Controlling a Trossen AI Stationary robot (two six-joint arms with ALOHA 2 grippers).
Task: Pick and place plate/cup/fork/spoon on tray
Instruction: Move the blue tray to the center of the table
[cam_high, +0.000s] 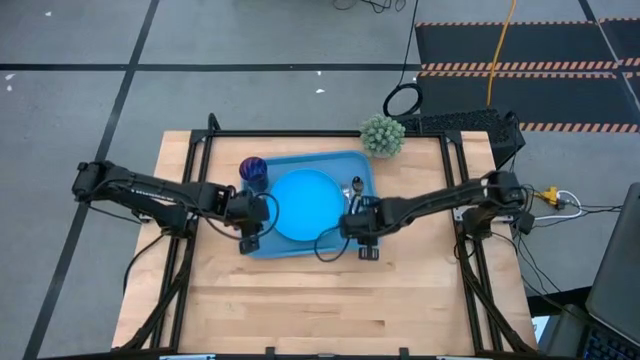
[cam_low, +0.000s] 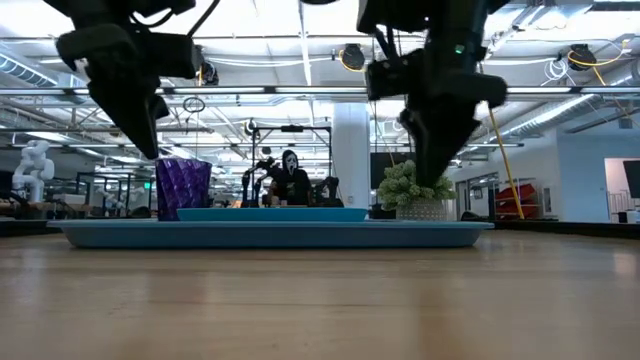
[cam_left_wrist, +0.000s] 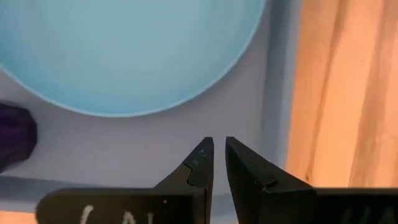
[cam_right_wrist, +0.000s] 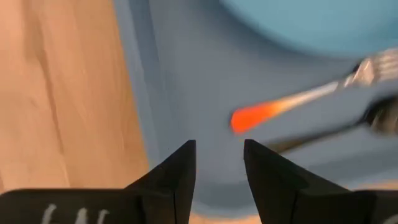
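Note:
The sky-blue plate lies flat in the blue tray. The dark purple cup stands upright in the tray's far left corner. The orange-handled fork and the dark spoon lie side by side on the tray floor to the right of the plate. My left gripper hangs above the tray's left part, shut and empty; in its wrist view its fingers are over bare tray floor near the plate's rim. My right gripper is open and empty above the tray's near right rim, just short of the fork's handle end.
A small potted plant stands at the table's far edge behind the tray's right corner. Bare wooden table stretches from the tray to the near edge. In the low view both arms hang above the tray.

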